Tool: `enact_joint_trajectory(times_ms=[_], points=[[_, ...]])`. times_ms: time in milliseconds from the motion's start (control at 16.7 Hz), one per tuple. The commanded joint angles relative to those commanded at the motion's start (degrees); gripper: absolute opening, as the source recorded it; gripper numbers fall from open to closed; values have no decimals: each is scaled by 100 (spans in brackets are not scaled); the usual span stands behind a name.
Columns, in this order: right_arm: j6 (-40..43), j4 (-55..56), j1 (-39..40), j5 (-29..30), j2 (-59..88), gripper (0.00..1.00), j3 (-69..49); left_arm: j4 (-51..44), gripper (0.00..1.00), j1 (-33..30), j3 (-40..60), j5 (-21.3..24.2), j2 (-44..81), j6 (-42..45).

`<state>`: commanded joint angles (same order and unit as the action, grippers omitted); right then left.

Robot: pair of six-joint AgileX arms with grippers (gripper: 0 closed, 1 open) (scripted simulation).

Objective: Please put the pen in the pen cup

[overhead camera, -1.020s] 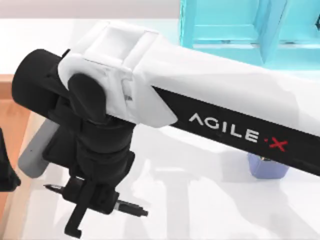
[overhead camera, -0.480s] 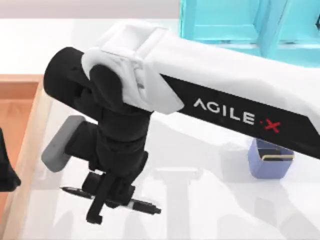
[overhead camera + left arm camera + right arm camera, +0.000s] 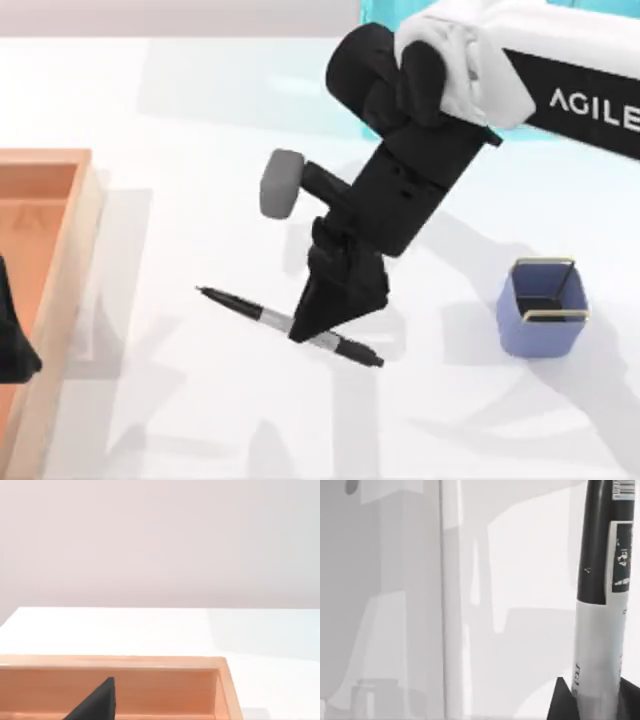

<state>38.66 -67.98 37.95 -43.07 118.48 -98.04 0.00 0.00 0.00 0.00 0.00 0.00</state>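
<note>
The pen (image 3: 240, 303), black at both ends with a silver-grey middle, slants across the middle of the table in the top view. My right gripper (image 3: 303, 330) reaches down from the upper right and is shut on its silver middle. Seen from the right wrist, the pen (image 3: 600, 580) runs between the two dark fingertips (image 3: 564, 704). The pen cup (image 3: 543, 308), small, periwinkle-blue and gold-rimmed, stands upright to the right of the pen, apart from it. My left gripper (image 3: 12, 340) is parked at the table's left edge over the wooden tray.
A wooden tray (image 3: 45, 157) lies along the left side; its rim (image 3: 150, 662) shows from the left wrist. A turquoise shelf (image 3: 372, 15) stands at the back, partly behind the right arm. White tabletop lies between the pen and the cup.
My right arm has swung up and to the right, carrying the pen from the front left toward the table's middle. The pen cup has come fully into sight.
</note>
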Motion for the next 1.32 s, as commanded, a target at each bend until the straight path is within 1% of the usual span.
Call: enact_joint_trajectory(times_ms=[180,360,480,720,900,1080,1320], points=[[772,421,-867,-803,-287,0,643,0,100,0,0,0,0,0],[1563,873,-1511,-1609,-641,0,1109,0,100,0,0,0,0,0],[2215,1121,-2045,-2380,-806,0,1497,0,100,0,0,0,0,0],[3670,1720,-3539,-4146,-1213,0,2769,0,100,0,0,0,0,0],[4465,2178,-4448,-5087,-1590,0,3699,0,100,0,0,0,0,0],[4816,2431,-4888,-5528,-1827,0,4169,0,100,0,0,0,0,0],[4844,2450,-4926,-5566,-1847,0,4210,0,100,0,0,0,0,0]])
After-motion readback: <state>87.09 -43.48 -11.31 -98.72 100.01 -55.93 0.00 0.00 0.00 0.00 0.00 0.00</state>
